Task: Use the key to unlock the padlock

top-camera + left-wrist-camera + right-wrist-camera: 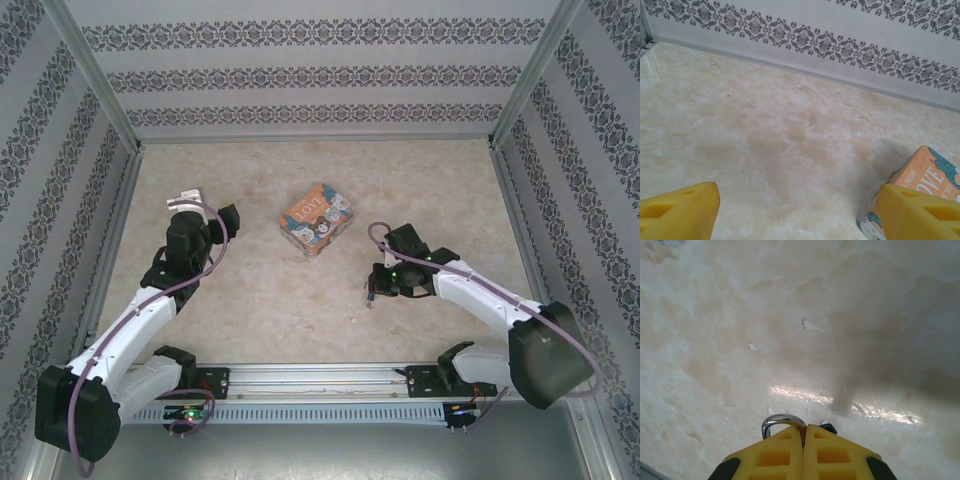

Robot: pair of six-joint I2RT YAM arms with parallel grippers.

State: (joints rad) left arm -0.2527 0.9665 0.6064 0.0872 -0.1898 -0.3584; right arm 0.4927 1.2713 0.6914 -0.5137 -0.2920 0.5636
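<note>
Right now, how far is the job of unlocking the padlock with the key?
Done: the right claw is shut on the padlock, whose silvery shackle pokes out above the pads. In hand: the left claw stands open and empty beside the orange tin. Left: that claw holds no key, so fetching, inserting and turning it all remain.

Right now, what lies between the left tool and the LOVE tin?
Just bare table between the open left tool and the tin, clearest in the top external view.
</note>
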